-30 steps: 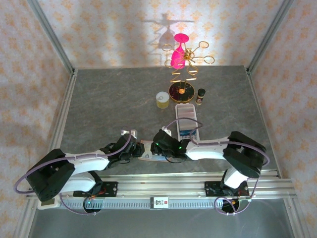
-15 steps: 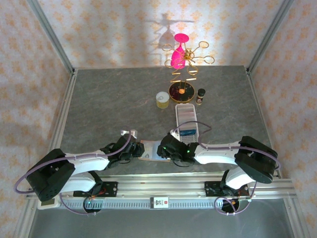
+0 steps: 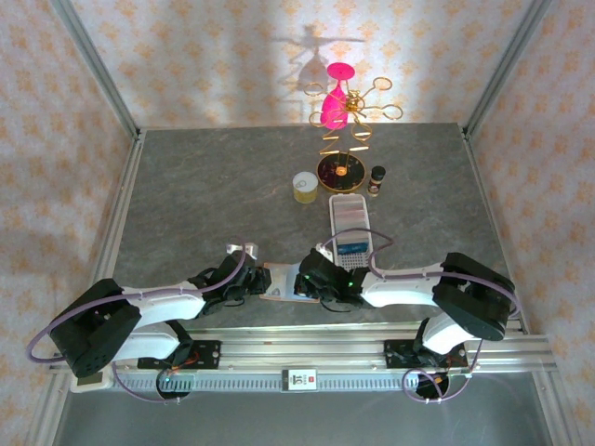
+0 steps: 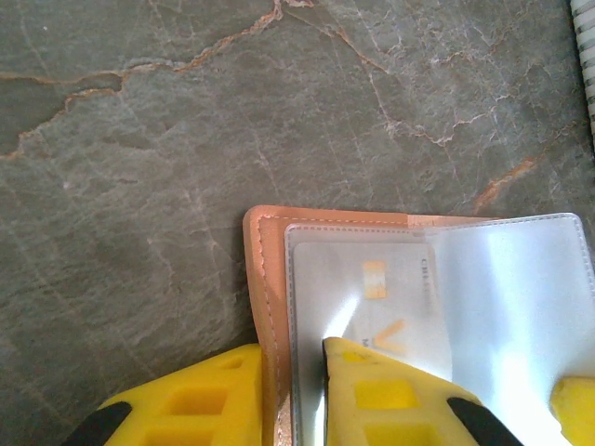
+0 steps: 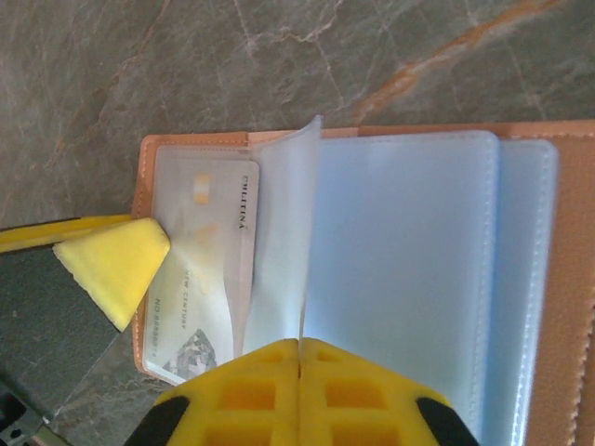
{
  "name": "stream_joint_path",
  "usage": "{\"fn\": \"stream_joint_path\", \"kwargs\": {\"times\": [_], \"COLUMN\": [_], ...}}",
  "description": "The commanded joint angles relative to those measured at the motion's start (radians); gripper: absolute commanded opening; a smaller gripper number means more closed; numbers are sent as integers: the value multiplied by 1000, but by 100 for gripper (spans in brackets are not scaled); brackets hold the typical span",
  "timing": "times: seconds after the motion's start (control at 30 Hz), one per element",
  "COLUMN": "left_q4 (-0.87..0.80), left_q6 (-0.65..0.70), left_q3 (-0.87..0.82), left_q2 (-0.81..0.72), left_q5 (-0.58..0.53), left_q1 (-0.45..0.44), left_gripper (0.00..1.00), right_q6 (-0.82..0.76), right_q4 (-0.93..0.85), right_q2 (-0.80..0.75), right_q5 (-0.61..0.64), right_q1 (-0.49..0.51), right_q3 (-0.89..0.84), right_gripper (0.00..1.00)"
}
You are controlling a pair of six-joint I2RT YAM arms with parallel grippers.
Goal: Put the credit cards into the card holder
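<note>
Card holder: tan leather folding wallet (image 5: 558, 279) lying open on grey marbled bench (image 4: 139, 139), clear sleeves showing.
Card: pale plastic card (image 5: 209, 269) inside sleeve at 9 o'clock.
Left hand (image 4: 293, 390): partly open astride wallet's edge.
Right hand (image 5: 299, 381): pinched together on a clear sleeve (image 5: 284, 251).

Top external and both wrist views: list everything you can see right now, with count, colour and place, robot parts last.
card holder: one, tan, open at the near table edge between the arms
clear sleeve: one, standing up from the holder
credit card: one, pale, inside the holder's left pocket
white tray: one, beyond the holder, blue item at its near end
yellow-white can: one, mid table
gold stand: one, far edge, pink item hung on it
dark bottle: one, beside the stand
left gripper: yellow jaws astride the holder's edge
right gripper: yellow jaws shut on the sleeve
</note>
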Motion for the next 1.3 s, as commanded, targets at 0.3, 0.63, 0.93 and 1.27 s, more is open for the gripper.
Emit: {"fn": "stream_joint_path", "kwargs": {"times": [0.3, 0.63, 0.93, 1.27], "left_q4": [-138, -133, -387, -518], "left_q6": [-49, -118, -198, -202], "left_q3": [-49, -71, -45, 9], "left_q2": [0, -122, -336, -555], "left_q5": [-16, -10, -256, -310], "left_q1": [-12, -12, -9, -9], "left_gripper": [21, 40, 49, 48], "right_q6": [8, -17, -5, -77], "right_q4": [-53, 110, 225, 168], "right_q2": [-90, 2, 114, 95], "right_q5": [82, -23, -100, -80], "right_q1": [6, 21, 23, 12], "right_q3": [16, 49, 92, 135], "right_gripper": [0, 19, 29, 50]}}
